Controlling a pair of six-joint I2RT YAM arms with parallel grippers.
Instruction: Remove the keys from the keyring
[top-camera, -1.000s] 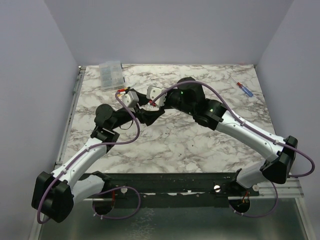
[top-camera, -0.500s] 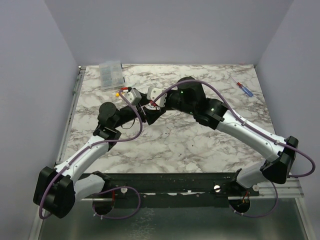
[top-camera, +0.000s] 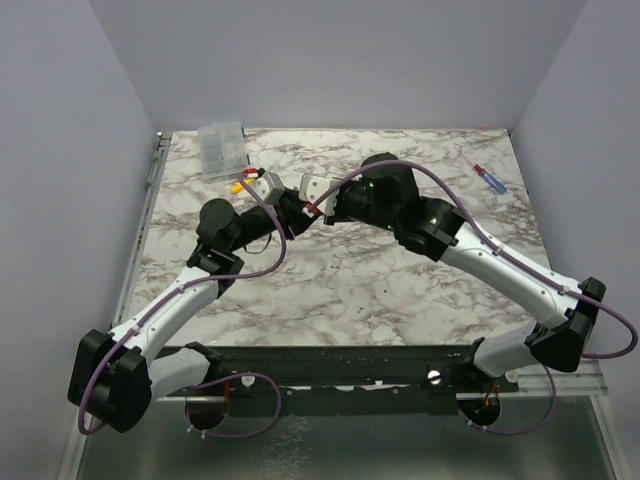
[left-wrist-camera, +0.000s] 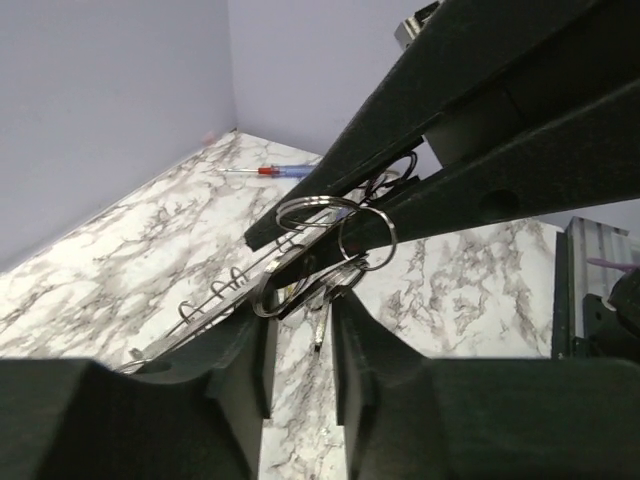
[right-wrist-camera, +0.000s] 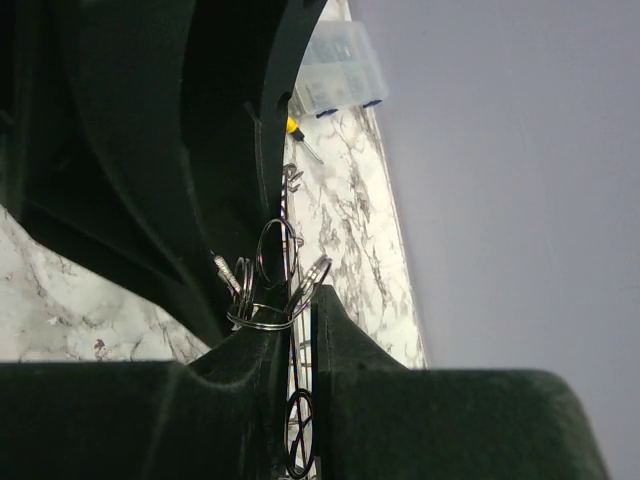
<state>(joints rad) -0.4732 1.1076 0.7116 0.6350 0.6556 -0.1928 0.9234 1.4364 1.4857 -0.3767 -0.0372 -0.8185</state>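
Biggest first: a white-and-grey marble tabletop is spanned by two black-and-white robot arms, the left arm and the right arm. Both are bent inward so that their tips are brought together over the middle of the tabletop, a little toward the far side.

A clear plastic compartment box is parked at the far left corner.

The left pincer is seen with its fingers close together and only a narrow gap between them. A ring and a key are hung in that gap, but whether they're actually squeezed can't be told.

The right pincer is clenched on the silver wire keyring, a linked bunch of thin round split rings. It's held up off the tabletop, right between the two pincers.

A red-and-blue screwdriver is laid near the far right edge, well apart from everything else. A yellow-handled screwdriver is laid near the box, on its near side.

Small silver metal keys are hooked on the keyring, dangled just beside the right pincer's fingertips.
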